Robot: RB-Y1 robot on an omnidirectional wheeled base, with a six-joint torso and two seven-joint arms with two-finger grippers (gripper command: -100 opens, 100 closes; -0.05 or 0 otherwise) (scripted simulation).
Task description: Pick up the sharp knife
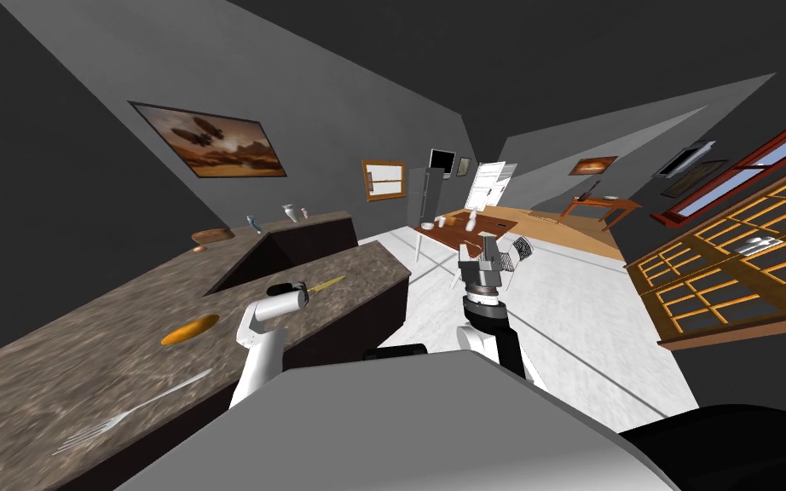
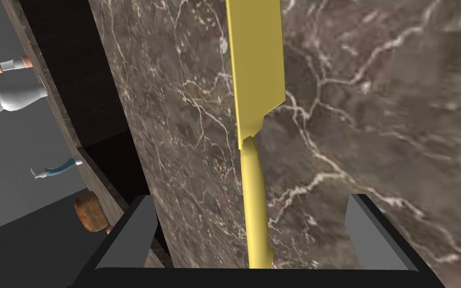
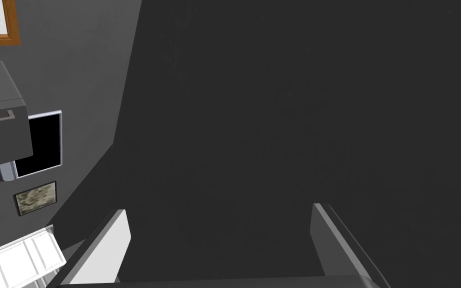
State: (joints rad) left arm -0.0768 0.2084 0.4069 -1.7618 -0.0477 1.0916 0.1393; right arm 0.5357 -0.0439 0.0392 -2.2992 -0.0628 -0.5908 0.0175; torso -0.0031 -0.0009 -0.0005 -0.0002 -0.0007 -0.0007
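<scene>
The left gripper [image 2: 252, 200] is seen spread wide, its two grey fingers standing well apart and nothing clamped between them. The yellow knife [image 2: 257, 90] is lined up right down the middle of that gap. Its rounded handle runs in between the fingers, with clear space on either side, and its broad flat blade points straight away from the hand. The knife is laid flat on the brown marbled countertop [image 2: 374, 100], and the gripper is held close above it.

Further along the counter, past a dark recess, a white vase [image 2: 17, 97], a teal-handled utensil [image 2: 57, 168] and a brown loaf of bread are lined up by the grey wall.

In the head view, an orange oval item [image 1: 189, 330] is found on the counter nearer the robot than the knife, and a silver fork [image 1: 131, 415] closer still.

The right gripper [image 1: 489, 247] is held up off to the right of the counter, above the white floor. In its wrist view its fingers are parted and nothing is gripped.
</scene>
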